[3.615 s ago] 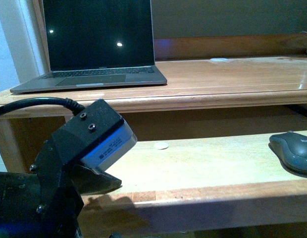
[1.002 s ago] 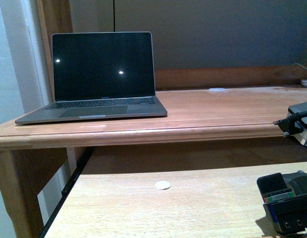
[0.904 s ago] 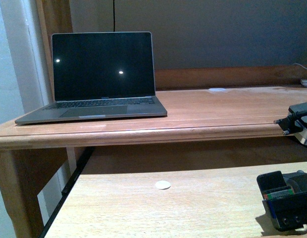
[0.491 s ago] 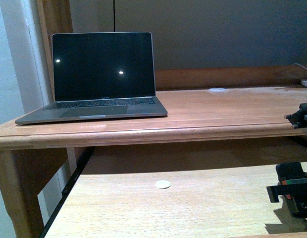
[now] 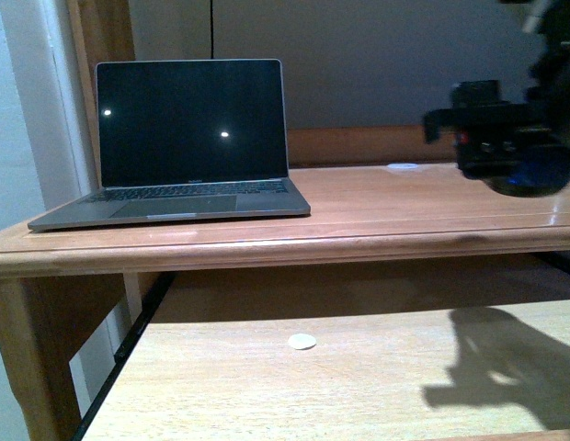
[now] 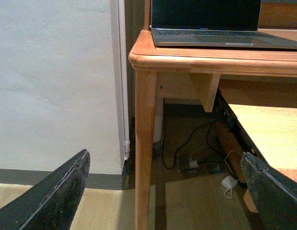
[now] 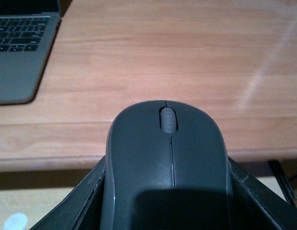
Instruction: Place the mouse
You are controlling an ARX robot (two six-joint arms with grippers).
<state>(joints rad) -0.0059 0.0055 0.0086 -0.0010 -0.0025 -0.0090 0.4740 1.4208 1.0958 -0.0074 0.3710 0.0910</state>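
Observation:
The dark grey mouse (image 7: 170,167), scroll wheel facing forward, fills the right wrist view. My right gripper (image 7: 170,206) is shut on it, with a black finger pressed against each flank. In the front view the right gripper (image 5: 510,152) hangs in the air at the upper right, above the right part of the wooden desk top (image 5: 404,197). The desk's front edge lies just under the mouse's nose. My left gripper (image 6: 163,191) is open and empty, low beside the desk leg (image 6: 145,143), and does not show in the front view.
An open laptop (image 5: 188,138) with a dark screen stands on the left half of the desk top. A small white disc (image 5: 302,342) lies on the lower pull-out shelf (image 5: 359,386). Cables and a charger (image 6: 229,184) lie on the floor under the desk.
The right gripper has risen with the mouse from the lower shelf at the right to above the desk top. The left gripper left the front view earlier.

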